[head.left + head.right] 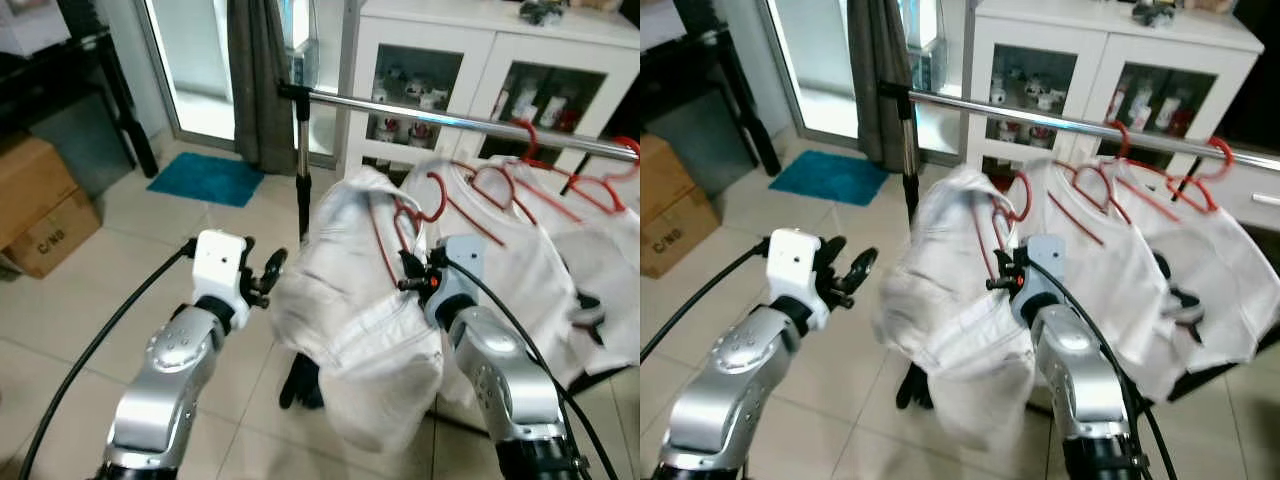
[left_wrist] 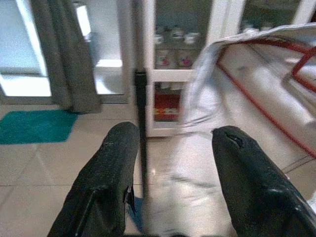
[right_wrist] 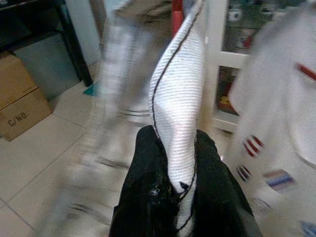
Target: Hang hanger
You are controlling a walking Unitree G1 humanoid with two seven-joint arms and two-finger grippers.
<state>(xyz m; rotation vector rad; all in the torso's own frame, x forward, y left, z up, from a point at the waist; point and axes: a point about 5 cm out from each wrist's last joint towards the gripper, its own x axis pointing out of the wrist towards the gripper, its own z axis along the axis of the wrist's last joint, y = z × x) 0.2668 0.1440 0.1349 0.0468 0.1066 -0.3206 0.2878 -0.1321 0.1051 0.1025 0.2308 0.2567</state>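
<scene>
Right gripper (image 3: 170, 163) is clamped on a fold of the white shirt (image 1: 350, 300), which hangs on a red hanger (image 1: 385, 235) held below the chrome rail (image 1: 450, 118). Left gripper (image 2: 173, 148) stands open and empty just beside the shirt.

Three red hangers (image 1: 498, 190), two cardboard boxes (image 1: 40, 205)

I see daylight from the glass door (image 1: 200, 60) glaring on the rail (image 1: 450, 118); the shirt (image 3: 113, 108) is motion-blurred, the cabinet (image 2: 173, 44) soft.
</scene>
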